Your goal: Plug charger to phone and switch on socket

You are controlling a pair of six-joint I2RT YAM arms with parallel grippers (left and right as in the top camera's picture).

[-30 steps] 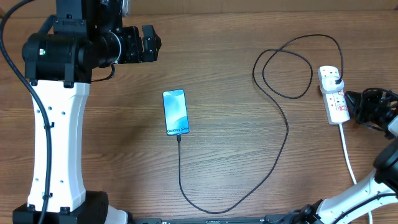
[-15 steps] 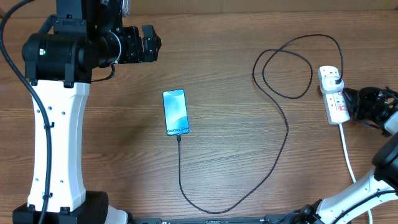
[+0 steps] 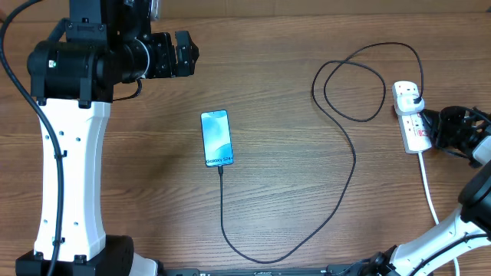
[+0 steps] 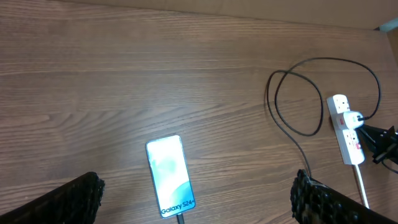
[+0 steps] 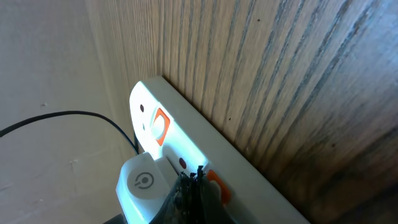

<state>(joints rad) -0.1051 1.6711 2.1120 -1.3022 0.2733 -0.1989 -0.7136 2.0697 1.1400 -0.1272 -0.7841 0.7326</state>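
Near the middle of the brown wood-grain table, the slim rectangular phone with a light blue screen is laid flat, and "Galaxy S24" can be read at its near end in the left wrist view. The long thin black charger cable is seen entering that end. From there it is carried toward the front edge, curved right and up, looped once, and led to a plug seated in a middle outlet of the white elongated power strip at the right edge. In the right wrist view the plug body appears white and is marked with a power symbol. An orange-red rocker switch is seen beside it, and a second nearer the camera.

The right gripper is held against the strip's side. Its dark fingers are drawn together with nothing between them, just beside the nearer switch. Whether it is touched cannot be told.

The left gripper is held well away above the far left, its fingers spread wide and empty.
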